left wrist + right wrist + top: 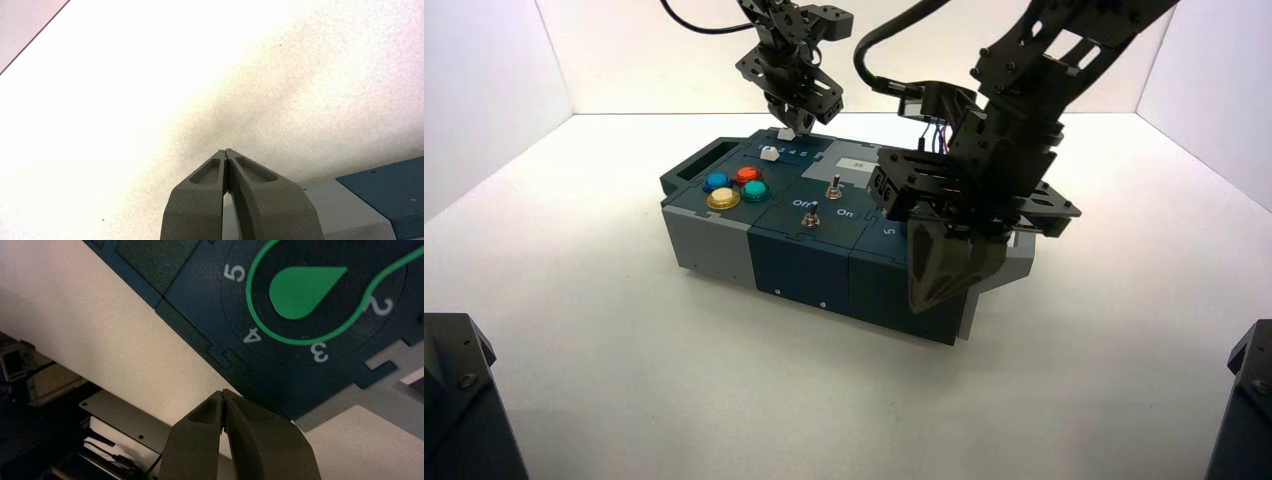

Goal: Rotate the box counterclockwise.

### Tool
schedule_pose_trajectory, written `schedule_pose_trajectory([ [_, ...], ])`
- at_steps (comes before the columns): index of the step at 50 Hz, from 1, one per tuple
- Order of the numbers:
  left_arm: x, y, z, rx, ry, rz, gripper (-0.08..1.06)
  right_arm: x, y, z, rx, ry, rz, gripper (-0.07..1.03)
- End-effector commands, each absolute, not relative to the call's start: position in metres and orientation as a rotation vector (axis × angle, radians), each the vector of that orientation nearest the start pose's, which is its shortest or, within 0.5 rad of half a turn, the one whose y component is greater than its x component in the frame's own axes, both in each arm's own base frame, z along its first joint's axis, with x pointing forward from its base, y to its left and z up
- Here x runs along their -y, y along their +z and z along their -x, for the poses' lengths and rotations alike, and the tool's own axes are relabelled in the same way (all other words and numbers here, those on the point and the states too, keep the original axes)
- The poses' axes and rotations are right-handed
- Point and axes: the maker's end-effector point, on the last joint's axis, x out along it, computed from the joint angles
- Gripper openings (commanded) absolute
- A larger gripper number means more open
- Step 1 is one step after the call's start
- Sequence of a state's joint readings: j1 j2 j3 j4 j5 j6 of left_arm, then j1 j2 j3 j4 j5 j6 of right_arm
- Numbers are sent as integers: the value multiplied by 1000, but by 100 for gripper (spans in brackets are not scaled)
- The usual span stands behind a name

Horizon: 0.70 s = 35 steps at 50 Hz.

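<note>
Both my jaws pressed together, box (799,268) between: near side by right gripper (223,391), far side by left gripper (226,150) (contact unclear). Probably opposite-end pushes, away right, nearer left, for counterclockwise turn.

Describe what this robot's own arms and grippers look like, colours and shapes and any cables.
Both arms are black, with angular, bracket-like parts dotted with holes and screws, and a thick black cable on each. The left gripper and right gripper each have two dark grey, wedge-shaped fingers tapering to narrow tips; the left's show recessed hollows.
</note>
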<state>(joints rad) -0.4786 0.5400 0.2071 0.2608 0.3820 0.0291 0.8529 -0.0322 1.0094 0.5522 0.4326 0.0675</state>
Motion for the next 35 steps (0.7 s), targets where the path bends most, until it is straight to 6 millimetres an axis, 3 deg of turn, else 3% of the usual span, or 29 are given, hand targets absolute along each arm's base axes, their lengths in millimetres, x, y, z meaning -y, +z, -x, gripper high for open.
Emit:
schedule_pose_trajectory([
  [1,218,8,-454,-1006,-493,-565,-3,-213,14,-150,-1501,448,-42,-2],
  [25,214,-1,-447,-1024,-513,-599,-3,-213,18,-164,-1485,425,-80,-2],
  [35,212,-6,-442,-1038,-516,-606,-3,-203,17,-174,-1480,388,-104,-2],
])
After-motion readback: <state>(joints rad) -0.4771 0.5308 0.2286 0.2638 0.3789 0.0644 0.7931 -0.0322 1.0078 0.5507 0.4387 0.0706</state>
